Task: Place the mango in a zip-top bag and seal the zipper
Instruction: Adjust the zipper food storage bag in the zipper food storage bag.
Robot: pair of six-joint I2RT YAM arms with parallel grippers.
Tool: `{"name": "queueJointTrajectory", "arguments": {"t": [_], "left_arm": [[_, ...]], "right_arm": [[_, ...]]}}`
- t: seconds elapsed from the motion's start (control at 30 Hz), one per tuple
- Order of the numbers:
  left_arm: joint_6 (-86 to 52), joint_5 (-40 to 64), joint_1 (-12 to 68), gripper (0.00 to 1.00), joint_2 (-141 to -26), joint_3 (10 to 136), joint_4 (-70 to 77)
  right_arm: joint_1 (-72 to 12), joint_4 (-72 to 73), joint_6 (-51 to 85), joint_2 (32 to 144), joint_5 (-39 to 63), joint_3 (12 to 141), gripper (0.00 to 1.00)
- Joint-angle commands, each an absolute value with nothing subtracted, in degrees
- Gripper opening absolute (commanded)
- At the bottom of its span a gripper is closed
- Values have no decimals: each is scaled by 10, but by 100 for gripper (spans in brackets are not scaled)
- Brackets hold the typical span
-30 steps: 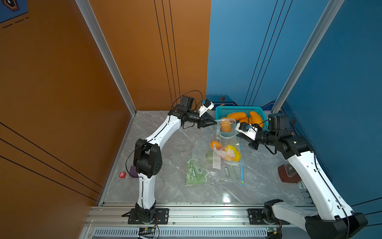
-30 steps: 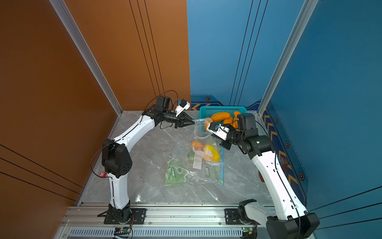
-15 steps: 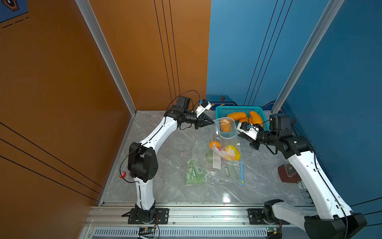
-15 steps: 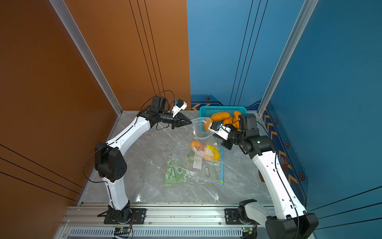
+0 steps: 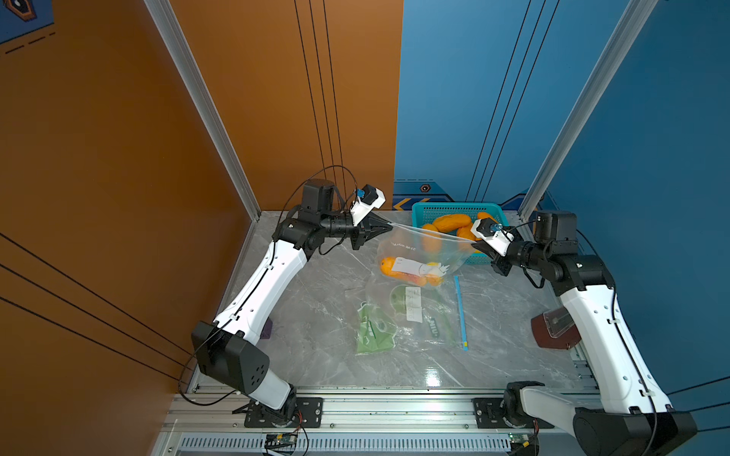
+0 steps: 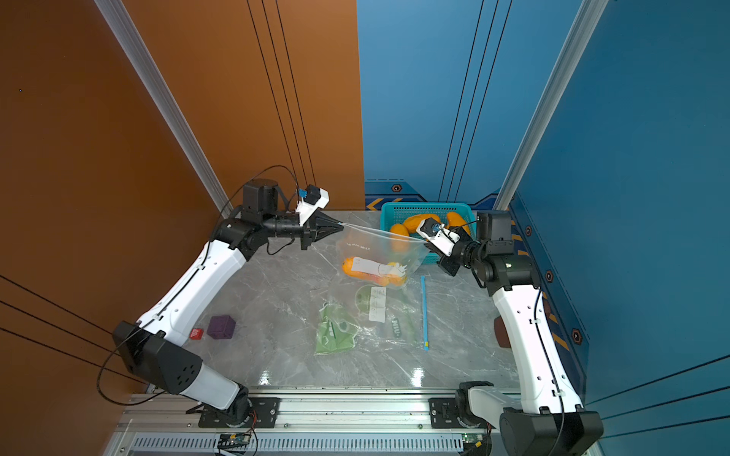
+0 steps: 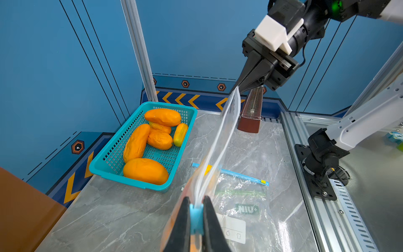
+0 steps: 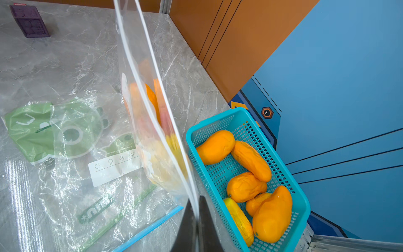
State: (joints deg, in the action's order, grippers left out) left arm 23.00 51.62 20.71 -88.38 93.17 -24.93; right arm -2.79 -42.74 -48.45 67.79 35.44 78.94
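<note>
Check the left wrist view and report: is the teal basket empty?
No, several orange mangoes lie inside the teal basket, covering much of its floor.

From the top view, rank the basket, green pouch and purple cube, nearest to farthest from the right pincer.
1. basket: at the back, right beside the right pincer.
2. green pouch: mid-table, toward the front.
3. purple cube: far across, on the left side.

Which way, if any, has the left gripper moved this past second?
Yes. The left gripper pulled away from the teal basket, toward the orange wall, stretching the zip-top bag taut.
</note>
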Motion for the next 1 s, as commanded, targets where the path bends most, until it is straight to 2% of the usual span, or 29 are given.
{"name": "queueJointTrajectory", "arguments": {"t": [0.0, 0.2, 0.37, 0.43, 0.47, 0.5, 0.6, 0.73, 0.97], "left_arm": [[245, 492, 223, 0, -867, 908, -277], [247, 460, 243, 0, -867, 862, -277], [243, 458, 239, 0, -879, 878, -277], [243, 461, 241, 0, -886, 890, -277], [243, 461, 242, 0, -891, 896, -277], [242, 463, 243, 0, -895, 900, -277], [240, 463, 248, 0, -907, 914, -277], [240, 460, 256, 0, -918, 926, -277], [243, 455, 260, 0, -919, 929, -277]], "right_arm": [[-25, -455, -469, 680, 380, 804, 0], [-32, -454, -462, 678, 330, 765, 0], [-28, -448, -456, 687, 269, 761, 1], [-28, -446, -444, 685, 272, 771, 22], [-28, -442, -435, 682, 276, 776, 37], [-30, -435, -425, 677, 280, 782, 48], [-44, -421, -397, 660, 279, 802, 66], [-93, -418, -378, 645, 270, 844, 81], [-264, -391, -391, 673, 178, 882, 87]]}}
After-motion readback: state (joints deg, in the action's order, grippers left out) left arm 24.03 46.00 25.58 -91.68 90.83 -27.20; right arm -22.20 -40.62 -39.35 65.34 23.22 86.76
